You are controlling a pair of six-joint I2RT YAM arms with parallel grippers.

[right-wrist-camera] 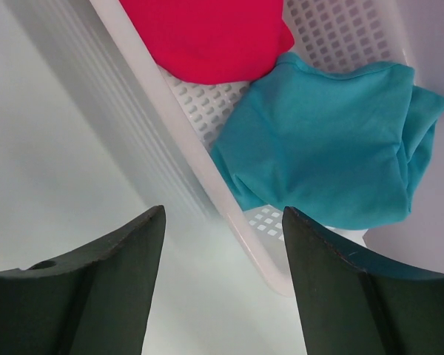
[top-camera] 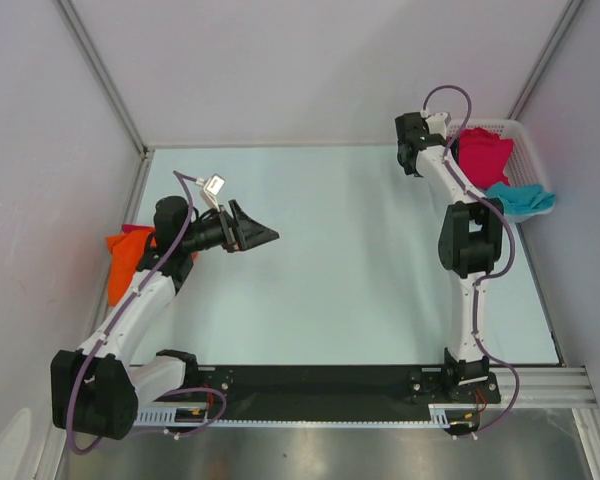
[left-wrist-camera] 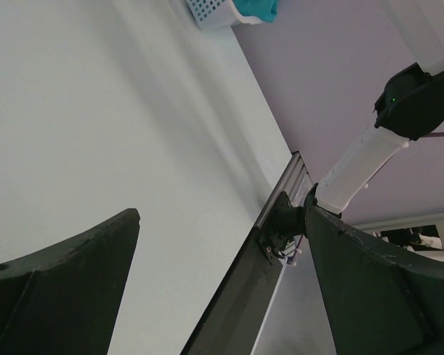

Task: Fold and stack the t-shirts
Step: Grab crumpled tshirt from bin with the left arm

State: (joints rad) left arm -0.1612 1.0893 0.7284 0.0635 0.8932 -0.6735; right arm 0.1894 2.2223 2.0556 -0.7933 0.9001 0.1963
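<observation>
**Step in hand: fetching a shirt from the basket.**

1. The teal shirt lay bunched in the basket, at its near end, part of it spilling over the rim. The magenta shirt lay crumpled just behind it, inside the same basket. Neither was folded.
2. The orange shirt lay well apart from the basket, at the opposite edge of the table, partly hidden by the left arm. Whether it was folded could not be told.
3. The right gripper hung above the basket's table-side rim, jaws spread wide and holding nothing, pointed down at the teal shirt.
4. The left gripper hovered above the table far from the basket, turned toward the middle, jaws fully apart and empty.

**Next move, as judged:** lower the right gripper past the rim, pinch one layer of teal cloth, and lift it clear of the basket wall without dragging the magenta shirt along.
</observation>
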